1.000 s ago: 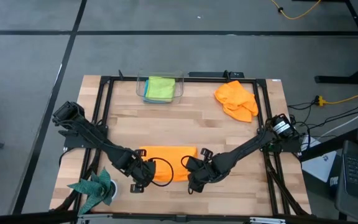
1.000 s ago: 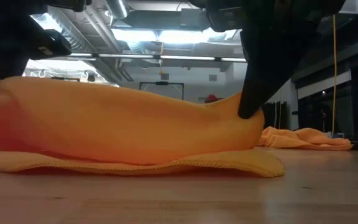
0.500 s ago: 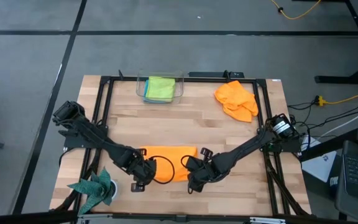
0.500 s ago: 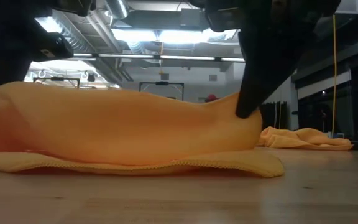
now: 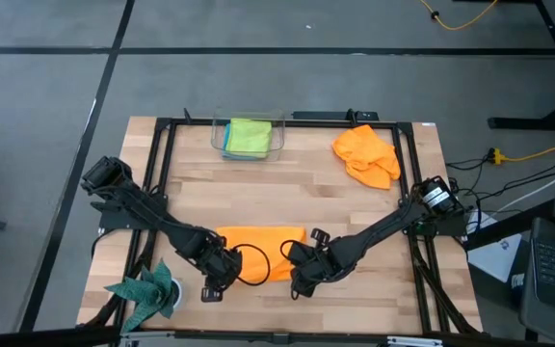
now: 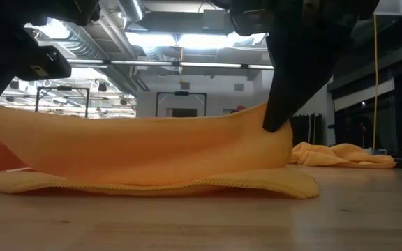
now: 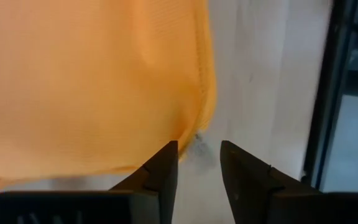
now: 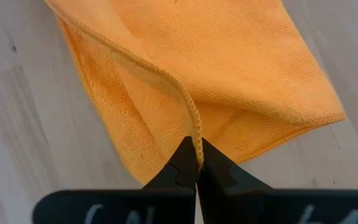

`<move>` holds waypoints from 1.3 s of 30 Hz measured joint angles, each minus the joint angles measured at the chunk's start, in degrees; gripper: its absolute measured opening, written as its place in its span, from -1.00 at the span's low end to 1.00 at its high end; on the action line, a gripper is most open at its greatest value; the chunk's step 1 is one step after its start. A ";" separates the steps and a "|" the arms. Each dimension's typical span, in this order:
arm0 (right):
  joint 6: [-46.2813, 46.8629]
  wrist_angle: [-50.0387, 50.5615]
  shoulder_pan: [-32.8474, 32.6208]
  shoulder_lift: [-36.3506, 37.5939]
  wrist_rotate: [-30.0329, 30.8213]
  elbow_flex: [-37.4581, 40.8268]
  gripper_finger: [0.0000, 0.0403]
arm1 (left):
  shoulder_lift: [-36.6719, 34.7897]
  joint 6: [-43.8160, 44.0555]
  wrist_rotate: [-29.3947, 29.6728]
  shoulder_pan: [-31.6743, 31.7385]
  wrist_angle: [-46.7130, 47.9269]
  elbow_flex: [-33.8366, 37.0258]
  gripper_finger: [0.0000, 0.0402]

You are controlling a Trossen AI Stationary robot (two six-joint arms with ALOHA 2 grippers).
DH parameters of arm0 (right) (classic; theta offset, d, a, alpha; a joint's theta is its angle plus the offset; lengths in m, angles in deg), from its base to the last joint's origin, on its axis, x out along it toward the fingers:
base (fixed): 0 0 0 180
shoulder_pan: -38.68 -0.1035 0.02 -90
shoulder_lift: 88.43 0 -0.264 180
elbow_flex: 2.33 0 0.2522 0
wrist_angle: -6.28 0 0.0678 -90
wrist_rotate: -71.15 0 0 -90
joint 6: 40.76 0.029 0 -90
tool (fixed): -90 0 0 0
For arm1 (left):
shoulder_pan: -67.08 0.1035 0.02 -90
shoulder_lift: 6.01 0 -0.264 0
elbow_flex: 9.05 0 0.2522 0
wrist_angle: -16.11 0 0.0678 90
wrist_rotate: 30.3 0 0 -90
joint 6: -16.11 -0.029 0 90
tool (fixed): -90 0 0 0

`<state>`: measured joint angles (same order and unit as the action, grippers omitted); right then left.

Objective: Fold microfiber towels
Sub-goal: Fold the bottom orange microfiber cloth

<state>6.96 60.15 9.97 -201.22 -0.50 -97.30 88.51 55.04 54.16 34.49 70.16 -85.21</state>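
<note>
A wooden surface [image 5: 287, 198] seen from above, with two dark robot arms reaching toward its near middle, where an orange microfiber towel [image 5: 263, 253] lies between them, half folded.

Just beside the left arm, at the surface's near left corner, sits a dark teal spiky-leaved potted plant.

The left end effector [image 5: 217, 278] is at the towel's left end. Its wrist camera shows the fingers parted with a bare gap between them and the towel's corner just ahead, not pinched, so it has released the cloth. The fold's left side is still raised.

The right end effector [image 5: 300, 278] is at the towel's right end, clenched on a raised hem of the orange towel, as its wrist camera shows. From table height the cloth rises to that pinch point and stays about level to the left, so this corner is probably held up to keep the fold aligned until it is set down.

Well beyond both end effectors, at the far edge, a clear container [image 5: 249, 138] holds a lime-green towel [image 5: 250, 135] over a blue towel [image 5: 227, 133], likely the finished stack. Farther right, beyond the right end effector, a second orange towel [image 5: 366, 154] lies crumpled, presumably not yet folded
</note>
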 joint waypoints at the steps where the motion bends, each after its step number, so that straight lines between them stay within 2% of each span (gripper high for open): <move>1: 0.00 0.00 0.00 0.00 0.00 0.00 -1.00 | 0.00 0.00 0.00 -0.06 -0.49 -0.01 -0.42; 6: 0.00 0.04 0.02 0.00 0.02 0.00 -1.00 | 0.00 0.02 0.19 -0.21 -0.85 0.37 -0.38; 13: 0.20 0.04 0.02 0.00 0.05 0.00 -1.00 | 0.02 1.77 1.85 -0.52 -1.53 4.60 -0.38; 22: 0.24 0.04 0.02 0.00 0.08 0.00 -1.00 | 0.02 1.91 1.49 -0.71 -2.78 5.08 -0.40; 25: 0.26 0.04 0.02 0.00 0.09 0.00 -1.00 | 0.02 0.61 2.22 -1.34 -4.00 5.08 -0.51; 31: 1.60 0.04 0.02 0.00 0.11 0.00 -1.00 | 0.02 -0.01 2.86 -2.73 -3.68 5.08 -0.96; 34: 1.75 0.06 0.02 0.00 0.11 0.00 -1.00 | 0.02 0.93 2.86 -3.07 -1.85 4.67 -0.99; 39: 1.18 8.26 0.48 -0.02 0.86 -4.64 -1.00 | -1.28 0.89 3.92 -2.90 11.59 -1.66 -1.00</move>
<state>8.14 68.41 10.45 -201.24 0.36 -101.94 87.23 55.93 58.08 31.59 81.75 -86.87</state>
